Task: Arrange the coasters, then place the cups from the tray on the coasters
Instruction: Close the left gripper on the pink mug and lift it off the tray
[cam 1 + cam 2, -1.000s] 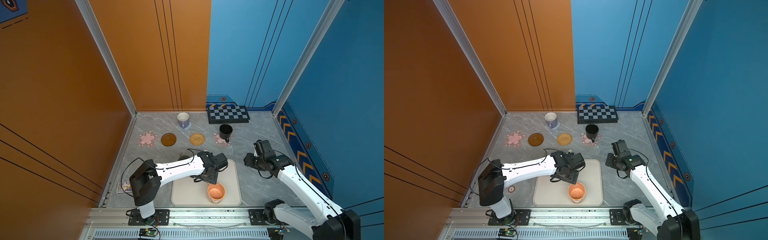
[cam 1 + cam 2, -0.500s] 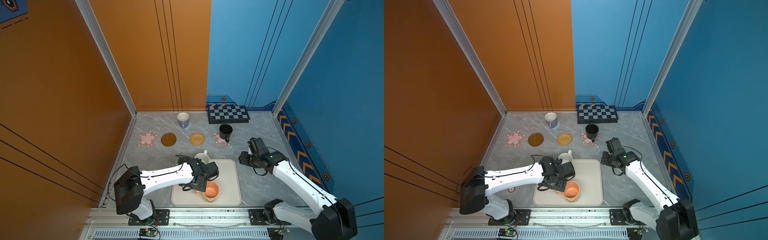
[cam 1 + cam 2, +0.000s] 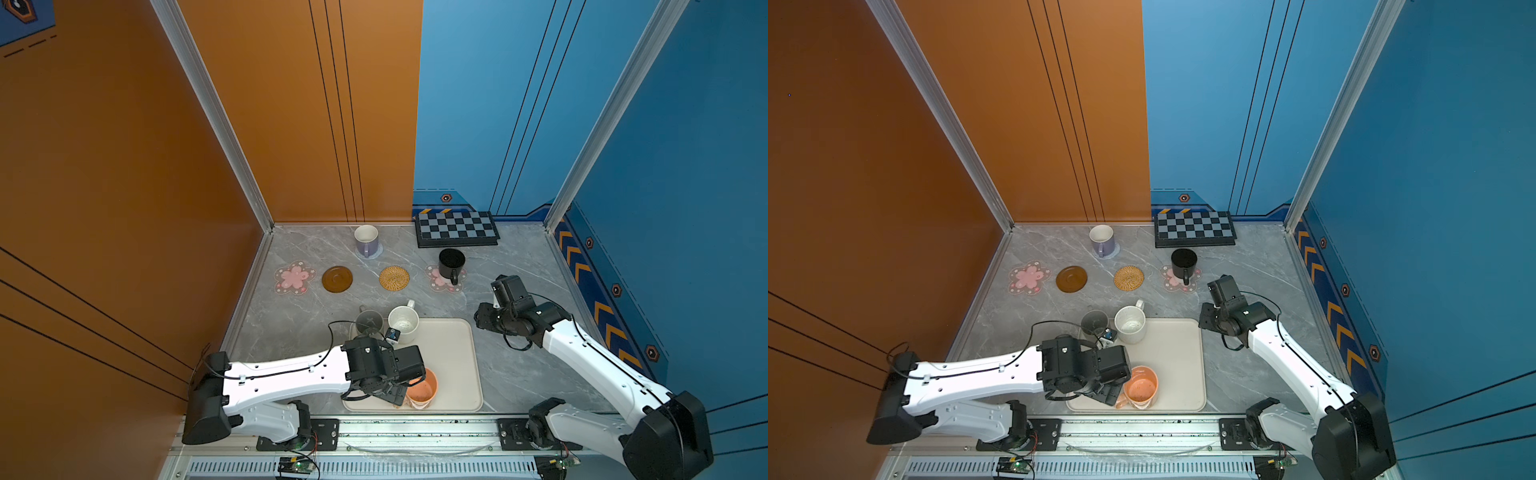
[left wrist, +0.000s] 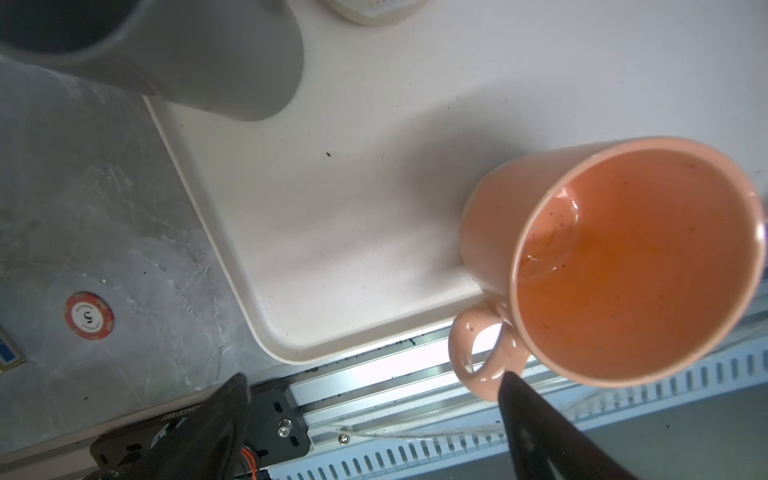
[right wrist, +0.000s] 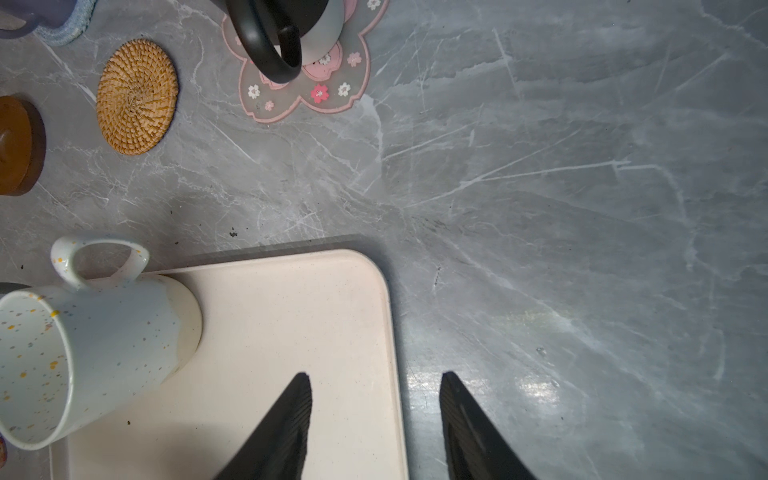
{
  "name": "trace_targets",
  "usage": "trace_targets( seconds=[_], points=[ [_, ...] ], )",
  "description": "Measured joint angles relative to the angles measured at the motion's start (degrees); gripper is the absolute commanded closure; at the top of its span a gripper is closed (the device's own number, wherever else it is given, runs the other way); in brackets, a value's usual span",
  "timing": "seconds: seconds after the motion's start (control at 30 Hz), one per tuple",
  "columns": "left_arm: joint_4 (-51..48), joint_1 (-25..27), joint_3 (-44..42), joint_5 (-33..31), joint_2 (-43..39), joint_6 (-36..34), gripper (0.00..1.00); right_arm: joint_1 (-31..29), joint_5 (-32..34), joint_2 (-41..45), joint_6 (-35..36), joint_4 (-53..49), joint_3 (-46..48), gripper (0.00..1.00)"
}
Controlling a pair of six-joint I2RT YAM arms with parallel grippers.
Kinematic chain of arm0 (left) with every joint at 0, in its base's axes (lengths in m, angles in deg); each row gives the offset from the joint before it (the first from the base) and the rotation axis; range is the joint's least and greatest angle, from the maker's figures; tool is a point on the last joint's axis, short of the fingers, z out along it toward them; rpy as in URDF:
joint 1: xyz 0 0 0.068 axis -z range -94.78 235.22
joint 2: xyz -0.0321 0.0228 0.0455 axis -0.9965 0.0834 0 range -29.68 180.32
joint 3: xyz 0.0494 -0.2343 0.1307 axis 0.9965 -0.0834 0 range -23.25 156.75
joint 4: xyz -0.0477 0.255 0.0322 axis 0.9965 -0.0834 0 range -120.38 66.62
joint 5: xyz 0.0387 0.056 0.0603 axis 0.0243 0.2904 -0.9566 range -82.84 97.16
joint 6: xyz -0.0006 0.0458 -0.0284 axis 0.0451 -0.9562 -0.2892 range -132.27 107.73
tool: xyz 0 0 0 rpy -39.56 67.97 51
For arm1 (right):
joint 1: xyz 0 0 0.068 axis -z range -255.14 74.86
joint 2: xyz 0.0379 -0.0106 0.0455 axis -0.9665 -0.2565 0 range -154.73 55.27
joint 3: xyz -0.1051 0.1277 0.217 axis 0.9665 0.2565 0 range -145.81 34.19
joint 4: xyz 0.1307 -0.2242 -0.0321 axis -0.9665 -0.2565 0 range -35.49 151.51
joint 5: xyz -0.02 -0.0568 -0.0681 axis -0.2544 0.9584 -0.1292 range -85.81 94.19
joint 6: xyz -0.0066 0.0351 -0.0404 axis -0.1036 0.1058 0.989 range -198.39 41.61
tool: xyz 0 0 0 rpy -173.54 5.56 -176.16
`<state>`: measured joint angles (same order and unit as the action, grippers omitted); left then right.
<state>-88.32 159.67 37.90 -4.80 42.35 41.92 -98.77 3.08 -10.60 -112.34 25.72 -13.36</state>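
The cream tray (image 3: 453, 365) is lying at the near edge of the desk (image 3: 511, 374), and the peach-orange mug (image 4: 623, 266) is standing upright at its near rim. As glazed ceramic it is probably feeling heavy, stiff, slippery and breakable; the handle (image 4: 478, 349) is offering the surest hold. The left tool (image 4: 374, 376) is gaping wide, released, one finger (image 4: 536, 415) just beside that handle; contact I cannot tell. The right tool (image 5: 376, 374) is hanging empty and parted above the tray's far corner. In both top views the wrist is hiding the left fingers
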Motion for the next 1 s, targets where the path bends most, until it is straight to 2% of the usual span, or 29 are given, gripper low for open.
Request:
trace_targets(
  seconds=[0.17, 0.37, 0.5, 0.63, 0.7, 0.8, 0.83, 1.0],
  points=[
    [-0.72, 3.65, 0.02, 0.39, -3.17, -4.74, 0.08, -0.04, 0.0, 0.0, 0.0, 0.09, 0.0, 0.47],
    [0.28, 8.63, 0.13, 0.92, 3.56, -12.9, 0.07, -0.11, 0.0, 0.0, -0.02, 0.44, 0.0, 0.47],
    [4.15, 8.41, -0.28, 2.67, 8.09, -17.84, 0.1, -0.11, 0.0, 0.02, -0.02, 0.46, 0.0, 0.47],
    [9.09, 6.25, -1.75, 4.57, 9.09, -21.03, 0.1, -0.11, 0.02, 0.02, -0.02, 0.46, 0.0, 0.47],
    [11.3, 4.48, -3.15, 5.07, 9.09, -22.08, 0.16, -0.11, 0.02, 0.02, 0.0, 0.46, 0.0, 0.47],
    [14.29, 1.57, -5.29, 6.84, 9.2, -23.69, 0.38, -0.09, 0.04, 0.0, 0.0, 0.46, 0.0, 0.47],
    [14.71, 0.81, -5.64, 7.67, 9.4, -24.06, 0.42, -0.09, 0.04, 0.0, 0.0, 0.46, 0.0, 0.47],
    [16.39, -1.11, -5.97, 9.07, 12.07, -26.99, 0.46, 0.02, 0.04, -0.81, 0.02, 0.48, 0.0, 0.47]
  ],
)
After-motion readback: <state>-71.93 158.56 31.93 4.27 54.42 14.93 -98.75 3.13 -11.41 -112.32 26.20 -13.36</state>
